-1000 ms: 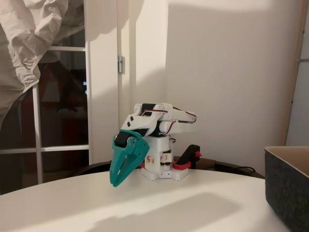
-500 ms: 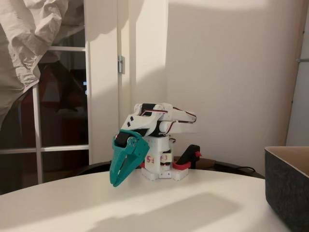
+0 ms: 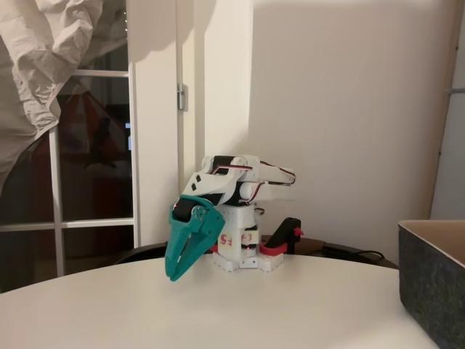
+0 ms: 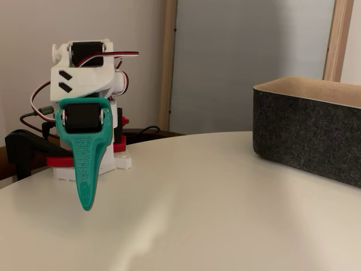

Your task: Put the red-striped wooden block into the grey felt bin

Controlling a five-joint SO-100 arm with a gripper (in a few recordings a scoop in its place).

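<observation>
So far nothing of the task looks done: the white arm (image 3: 236,182) sits folded over its base, and its teal gripper (image 3: 172,273) hangs nose-down just above the round white table (image 3: 240,313), jaws drawn together to a point with nothing between them. I cannot find the red-striped wooden block on the stretches of tabletop that either fixed view covers, so where it lies cannot be told, and both the pick and the carry to the bin seem to remain. The grey felt bin (image 4: 307,132) stands on the table well apart from the gripper (image 4: 86,204), at the right in both fixed views, its thick rim higher than the gripper's tip and its tan inside wall just showing. Between arm and bin the tabletop is bare, which leaves open room for a sweep across. By my judgement the bin's tall straight wall is the edge to mind, since a held block would have to clear that rim before it is let go.
</observation>
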